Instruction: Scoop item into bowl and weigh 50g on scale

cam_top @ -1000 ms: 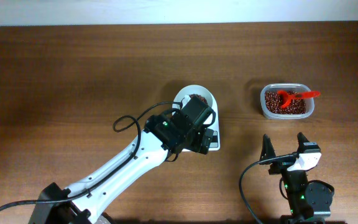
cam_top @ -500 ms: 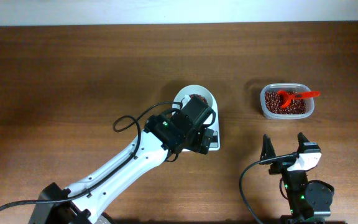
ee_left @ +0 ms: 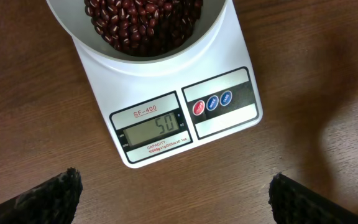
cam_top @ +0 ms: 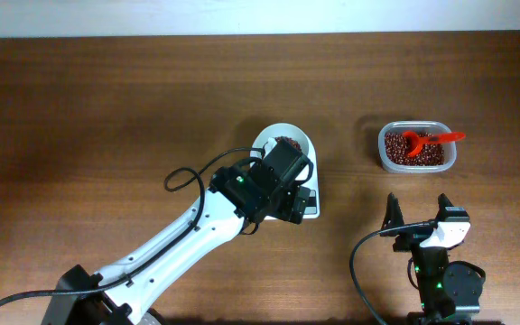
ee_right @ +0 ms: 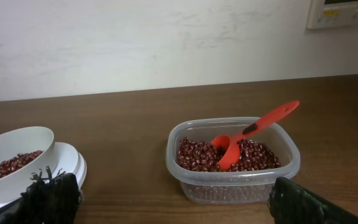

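The white bowl (ee_left: 211, 38) sits on the white scale (ee_left: 98, 73) and holds dark red-brown beans (ee_left: 143, 23). The scale's display (ee_left: 153, 127) reads 50. My left gripper (ee_left: 176, 191) hovers open over bare wood just in front of the scale, nothing between its fingers. In the overhead view the left wrist (cam_top: 276, 183) covers most of the scale (cam_top: 312, 206) and part of the bowl (cam_top: 273, 135). My right gripper (cam_top: 417, 218) stands open near the table's front, facing a clear container of beans (ee_right: 257, 157), apart from it.
A clear plastic container (cam_top: 414, 148) at the right holds beans and a red scoop (ee_right: 255, 128) that leans on its far right rim. Bare wood lies left of the scale and between scale and container. A white wall runs behind the table.
The right gripper has drifted slightly right and toward the table's front edge. The left arm, bowl, scale and scoop have not moved.
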`<state>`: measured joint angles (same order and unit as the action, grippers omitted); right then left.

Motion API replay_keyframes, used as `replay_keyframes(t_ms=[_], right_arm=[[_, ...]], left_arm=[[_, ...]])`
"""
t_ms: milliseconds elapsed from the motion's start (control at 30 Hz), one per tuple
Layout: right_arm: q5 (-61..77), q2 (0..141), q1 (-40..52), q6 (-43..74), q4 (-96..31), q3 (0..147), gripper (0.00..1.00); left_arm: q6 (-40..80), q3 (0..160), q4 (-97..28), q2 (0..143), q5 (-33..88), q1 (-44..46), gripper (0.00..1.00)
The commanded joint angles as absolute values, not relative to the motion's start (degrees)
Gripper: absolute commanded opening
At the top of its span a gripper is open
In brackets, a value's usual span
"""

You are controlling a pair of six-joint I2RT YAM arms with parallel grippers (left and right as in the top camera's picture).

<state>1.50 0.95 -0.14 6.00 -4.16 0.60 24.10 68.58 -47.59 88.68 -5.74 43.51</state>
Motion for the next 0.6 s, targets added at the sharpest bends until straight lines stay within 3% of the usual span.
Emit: replay_keyframes(t_ms=[0,567], right_arm=[[0.8,1.1,0.4,6.0,-4.6,0.3,0.99],[0.8,1.1,0.4,6.0,-4.6,0.3,0.99]], left_arm=[[24.4,68.9,-47.7,88.4,-5.3,43.7,0.99],[24.4,68.3,-59.9,88.4,-2.3,43.7,0.99]])
